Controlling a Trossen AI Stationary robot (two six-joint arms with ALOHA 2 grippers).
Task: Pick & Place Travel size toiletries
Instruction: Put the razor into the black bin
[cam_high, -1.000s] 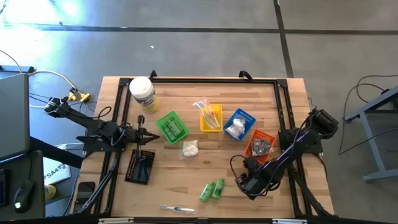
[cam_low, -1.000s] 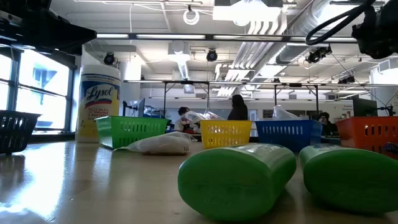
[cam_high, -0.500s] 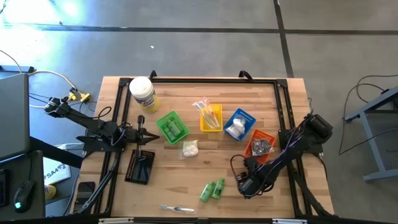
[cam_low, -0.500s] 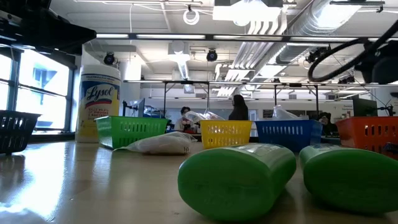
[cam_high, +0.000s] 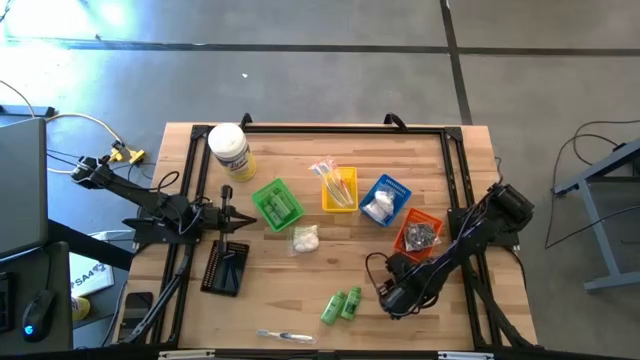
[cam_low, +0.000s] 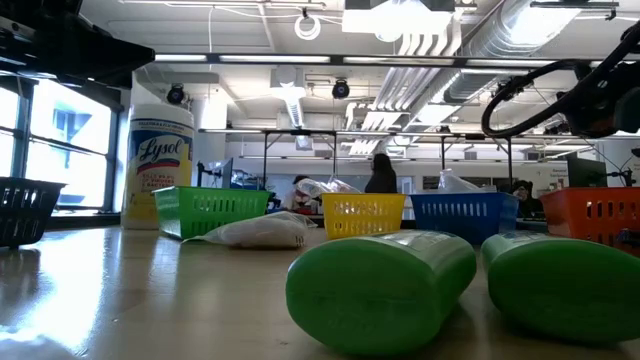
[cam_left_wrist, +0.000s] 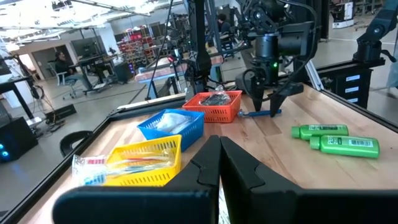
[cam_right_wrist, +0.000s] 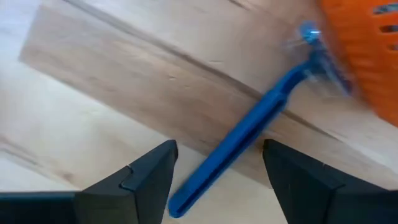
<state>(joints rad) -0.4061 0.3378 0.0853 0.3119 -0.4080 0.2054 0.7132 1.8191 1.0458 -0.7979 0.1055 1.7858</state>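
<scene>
Room comes first: a big workshop with ceiling pipes (cam_low: 420, 60), desks and a few people far off behind the right claw (cam_right_wrist: 217, 171). Under that claw is the pale wooden table (cam_high: 330, 270) with its black frame. The dark right arm (cam_high: 470, 240) reaches low over the table, and its claw is spread wide. The thin blue plastic razor (cam_right_wrist: 249, 134) lies flat on the wood between the two fingers (cam_right_wrist: 149, 174), not held yet. Its head almost touches the orange mesh basket (cam_right_wrist: 367, 50) just past the claw. It looks like the picking-up step. Next the claw probably must go down, pinch the handle and lift it. Two small green tubes (cam_high: 341, 305) lie near the claw's side. Far across the table, the left claw (cam_left_wrist: 219, 163) waits pressed together by the black basket (cam_high: 225, 268).
</scene>
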